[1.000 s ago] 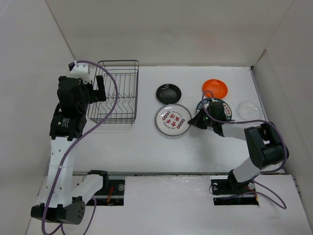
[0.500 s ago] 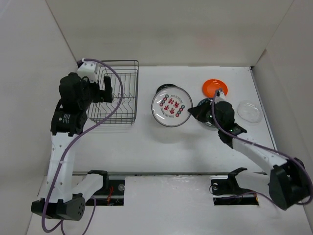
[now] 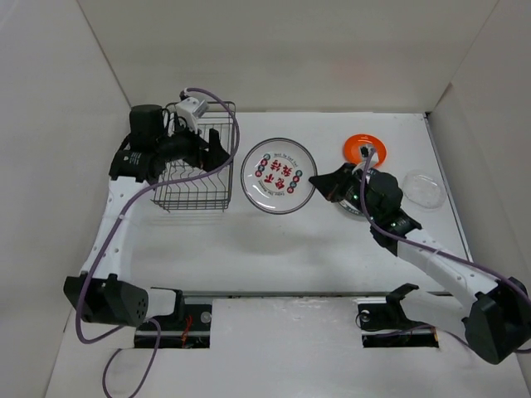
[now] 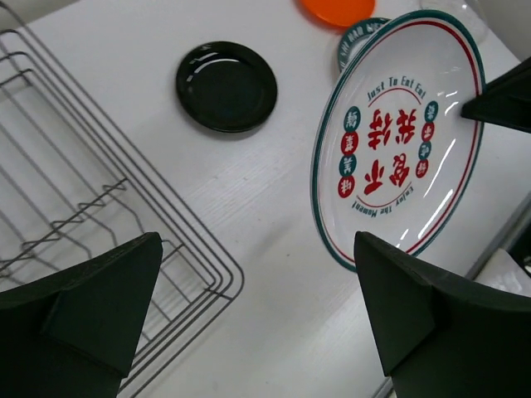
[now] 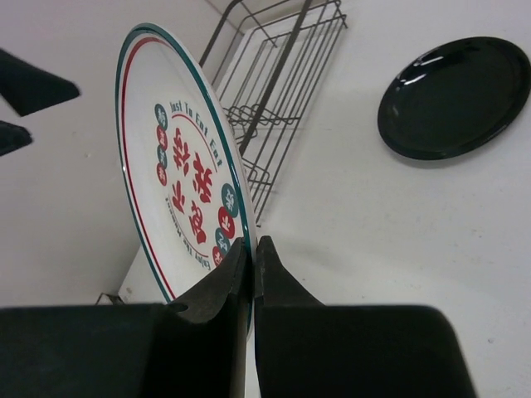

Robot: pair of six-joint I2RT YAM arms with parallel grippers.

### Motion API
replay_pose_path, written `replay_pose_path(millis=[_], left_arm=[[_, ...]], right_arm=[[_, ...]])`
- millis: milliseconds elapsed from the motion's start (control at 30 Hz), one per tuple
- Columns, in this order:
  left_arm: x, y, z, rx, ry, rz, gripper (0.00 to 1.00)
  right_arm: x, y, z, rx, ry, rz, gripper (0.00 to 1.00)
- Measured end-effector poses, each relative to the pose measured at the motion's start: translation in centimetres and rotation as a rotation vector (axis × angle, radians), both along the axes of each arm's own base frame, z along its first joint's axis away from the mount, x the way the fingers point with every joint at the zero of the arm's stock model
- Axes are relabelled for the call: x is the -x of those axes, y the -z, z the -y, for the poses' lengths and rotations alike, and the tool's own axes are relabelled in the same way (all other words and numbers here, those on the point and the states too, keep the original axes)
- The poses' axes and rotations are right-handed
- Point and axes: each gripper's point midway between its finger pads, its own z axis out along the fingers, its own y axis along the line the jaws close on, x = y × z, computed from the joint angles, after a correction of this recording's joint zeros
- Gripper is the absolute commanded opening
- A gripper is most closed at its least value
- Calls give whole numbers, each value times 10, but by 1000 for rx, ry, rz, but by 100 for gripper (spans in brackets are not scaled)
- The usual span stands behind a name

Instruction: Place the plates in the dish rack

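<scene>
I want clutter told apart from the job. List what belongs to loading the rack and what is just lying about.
Belongs to the job:
dish rack
red-patterned plate, pinched in the right gripper
black plate
orange plate
green-rimmed plate
clear plate, right of the other plates

Just lying about:
nothing
</scene>
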Motion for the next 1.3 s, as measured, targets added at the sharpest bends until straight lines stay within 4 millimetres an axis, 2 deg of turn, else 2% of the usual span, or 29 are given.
replay_pose_path(millis=[167, 300, 367, 400, 500, 533, 600, 667, 700, 733, 767, 800, 833, 867, 900, 933, 967, 1033, 1100, 1200, 1300], left_arm=[[2, 20, 22, 38, 111, -87, 100], [8, 23, 33, 65, 171, -111, 98], [12, 22, 38, 74, 196, -113, 93], [13, 21, 40, 78, 208, -113, 83], [16, 23, 45, 82, 234, -118, 77], [16, 24, 46, 81, 241, -121, 67], [16, 27, 47, 78, 251, -127, 60], [15, 31, 48, 77, 258, -139, 45], [15, 34, 49, 76, 261, -145, 20], [16, 35, 50, 82, 268, -159, 6], [16, 38, 51, 79, 270, -167, 0], [17, 39, 51, 81, 269, -179, 0], [17, 40, 51, 85, 264, -191, 0], [17, 41, 50, 86, 257, -197, 0], [16, 41, 48, 89, 249, -204, 0], [15, 41, 47, 87, 245, -204, 0], [13, 42, 45, 85, 231, -203, 0], [8, 42, 40, 78, 188, -204, 0], [-2, 41, 26, 58, 95, -191, 0], [-18, 35, -14, -2, -124, -141, 0], [-27, 22, -60, -79, -356, -69, 0]], right_arm=[[6, -8, -9, -18, -49, 42, 0], [11, -13, -15, -25, -79, 63, 0], [12, -16, -17, -30, -92, 75, 0], [12, -18, -18, -34, -97, 84, 0], [12, -24, -21, -49, -112, 110, 0], [12, -26, -23, -56, -117, 120, 0], [11, -29, -25, -65, -126, 135, 0], [10, -31, -29, -75, -137, 147, 0], [9, -30, -31, -79, -141, 148, 0], [8, -29, -32, -82, -146, 146, 0], [7, -26, -35, -80, -149, 143, 0], [5, -22, -36, -73, -148, 137, 0], [3, -16, -37, -65, -152, 127, 4], [2, -13, -39, -61, -155, 122, 22], [2, -11, -41, -62, -158, 118, 50], [2, -11, -43, -71, -163, 110, 93], [2, -13, -46, -80, -168, 107, 100], [2, -20, -49, -89, -173, 122, 100], [0, -29, -51, -94, -164, 137, 100], [-8, -35, -50, -77, -121, 136, 100], [-18, -32, -47, -34, -59, 111, 100]])
